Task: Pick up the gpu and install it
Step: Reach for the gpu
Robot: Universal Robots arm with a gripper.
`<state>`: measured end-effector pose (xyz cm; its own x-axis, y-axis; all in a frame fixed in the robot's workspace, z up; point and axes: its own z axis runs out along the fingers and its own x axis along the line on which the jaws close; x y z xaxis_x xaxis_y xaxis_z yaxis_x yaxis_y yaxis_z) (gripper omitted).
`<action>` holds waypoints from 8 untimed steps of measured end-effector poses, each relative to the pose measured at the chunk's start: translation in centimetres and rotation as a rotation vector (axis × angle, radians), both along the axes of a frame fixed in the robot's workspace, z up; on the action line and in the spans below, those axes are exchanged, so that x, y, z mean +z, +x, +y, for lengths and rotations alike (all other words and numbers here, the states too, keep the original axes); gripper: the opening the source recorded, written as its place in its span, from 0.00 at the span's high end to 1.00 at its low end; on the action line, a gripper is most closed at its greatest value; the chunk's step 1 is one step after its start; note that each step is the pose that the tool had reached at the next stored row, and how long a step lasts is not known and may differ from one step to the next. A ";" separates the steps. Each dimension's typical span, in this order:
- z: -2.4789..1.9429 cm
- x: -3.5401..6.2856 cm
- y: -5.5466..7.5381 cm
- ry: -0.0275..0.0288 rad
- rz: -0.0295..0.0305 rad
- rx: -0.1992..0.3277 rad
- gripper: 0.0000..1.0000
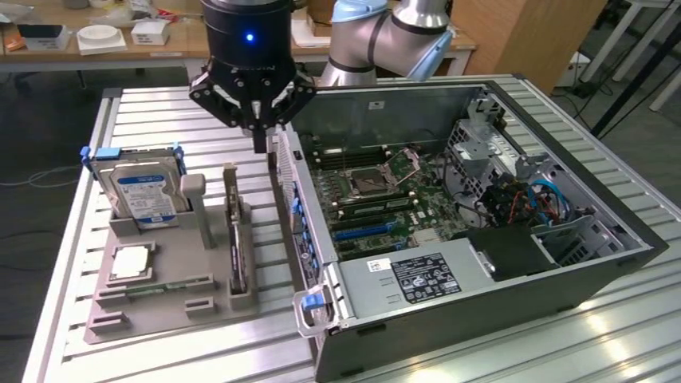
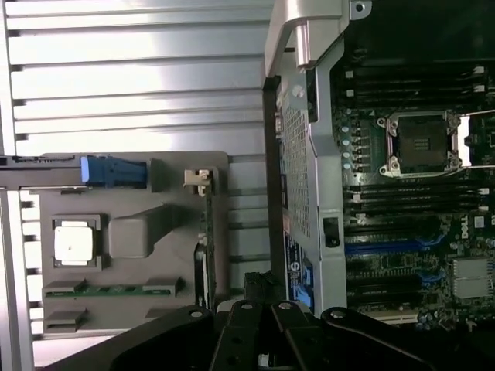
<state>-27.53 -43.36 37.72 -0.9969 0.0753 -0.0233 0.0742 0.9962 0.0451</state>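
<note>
- On tray (image 1: 159, 313): gpu (image 1: 235, 239) upright in its slot, drive (image 1: 143, 191) and chip (image 1: 129, 262) alongside.
- Over the gap between tray and case (image 1: 479, 319) edge, gripper (image 1: 258, 146) hangs, fingers (image 1: 258, 134) together, holding nothing.

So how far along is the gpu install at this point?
Nothing looks done: the gpu stands on edge in the grey holder, untouched. In hand: the gripper, shut and empty, hovers above the gap between holder and open case. Left: gripping the gpu and seating it on the motherboard.
</note>
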 end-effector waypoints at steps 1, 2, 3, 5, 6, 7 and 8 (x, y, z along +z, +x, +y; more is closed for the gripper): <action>-0.26 0.00 -0.1 -0.0001 0.0000 0.000 0.89; -0.50 -0.01 -0.3 -0.0001 0.0000 0.000 0.89; -0.73 -0.02 -0.4 0.0000 0.0000 0.000 0.89; -1.16 -0.03 -0.8 -0.0001 0.0000 0.000 0.89; -1.39 -0.04 -1.1 0.0000 -0.0001 0.000 0.89; -1.58 -0.05 -1.4 -0.0001 -0.0001 0.000 0.89; -1.76 -0.08 -1.7 0.0000 -0.0002 0.000 0.89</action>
<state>-29.19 -45.12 37.64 -0.9969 0.0753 -0.0234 0.0742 0.9962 0.0451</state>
